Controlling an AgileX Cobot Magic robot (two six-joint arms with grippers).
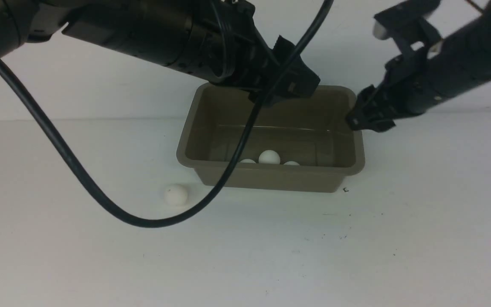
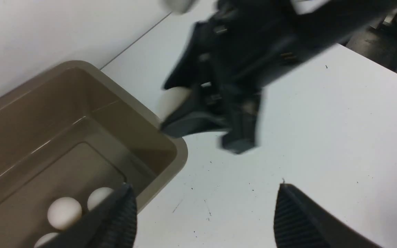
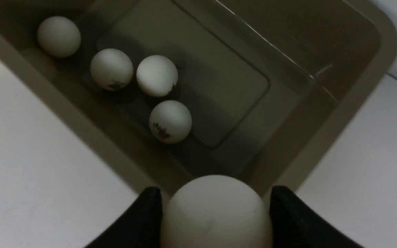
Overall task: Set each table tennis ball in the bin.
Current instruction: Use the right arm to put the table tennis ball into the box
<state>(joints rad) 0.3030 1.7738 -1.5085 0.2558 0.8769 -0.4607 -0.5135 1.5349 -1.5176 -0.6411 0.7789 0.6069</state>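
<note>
Taupe plastic bin [image 1: 271, 177] sits on a white table [image 1: 399, 238]; all positions below are taken from the bin.

View differences: the right wrist view alone shows the full bin floor, with four table tennis balls [image 3: 111, 69] clustered by one long wall. The front view shows only three ball tops above the bin's near wall, and the left wrist view also shows three. The loose ball [image 1: 176, 195] is clear only in the front view, on the table just off the bin's near-left corner.

Count: six balls in all (four in the bin, one loose, one gripped); one bin; two arms.

Right gripper [image 1: 367, 118]: the arm slants down from the upper right, with the tip at the bin's right rim. Its fingers are pinched on the held ball [image 3: 215, 210], which hangs over the rim at a corner.

Left gripper [image 2: 205, 220]: the arm reaches in from the upper left and hangs above the bin's far wall. Its fingers are spread wide and hold nothing. Its black cable [image 1: 79, 170] loops in front of the bin.
</note>
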